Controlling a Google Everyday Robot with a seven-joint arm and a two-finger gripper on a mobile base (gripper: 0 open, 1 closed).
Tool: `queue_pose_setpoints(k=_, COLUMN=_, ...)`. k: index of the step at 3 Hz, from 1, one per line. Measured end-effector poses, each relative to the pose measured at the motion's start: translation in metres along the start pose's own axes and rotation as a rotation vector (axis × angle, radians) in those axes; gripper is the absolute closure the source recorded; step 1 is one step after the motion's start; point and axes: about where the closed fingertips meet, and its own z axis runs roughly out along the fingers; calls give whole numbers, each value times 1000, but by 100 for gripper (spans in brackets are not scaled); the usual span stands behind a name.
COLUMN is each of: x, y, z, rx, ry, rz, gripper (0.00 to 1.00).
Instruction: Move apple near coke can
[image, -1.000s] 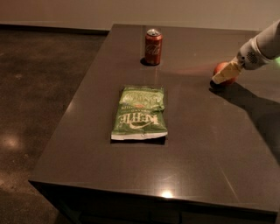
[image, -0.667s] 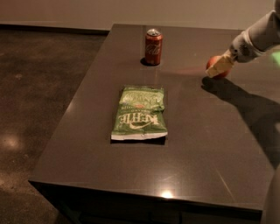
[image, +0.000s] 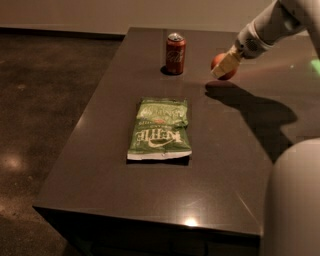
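Note:
The red coke can (image: 175, 53) with a silver top stands upright near the far edge of the dark table (image: 95, 170). The small red apple (image: 221, 67) is to the right of the can, about a can's width or two away. My gripper (image: 225, 64) comes in from the upper right and is shut on the apple, with a pale finger (image: 223, 63) across its front. The apple is held slightly above the table, and its shadow falls on the surface just below it. Part of the apple is hidden by the finger.
A green Kettle chip bag (image: 159, 129) lies flat in the middle of the table, in front of the can. My arm (image: 270, 25) reaches in over the table's right side. A pale rounded part of the robot's body (image: 295, 200) fills the lower right corner.
My gripper has moved left with the apple in it, from the table's right side to a spot close to the coke can. The can and chip bag have not moved.

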Motion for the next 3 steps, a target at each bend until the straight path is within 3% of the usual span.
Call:
queue_pose_setpoints(k=2, x=-52, y=19, z=41, rx=-74, ry=-9, rz=-84, gripper=100)
queue_pose_setpoints(k=3, x=-64, y=25, z=57, rx=-101, ry=-4, rz=-109, gripper=100)
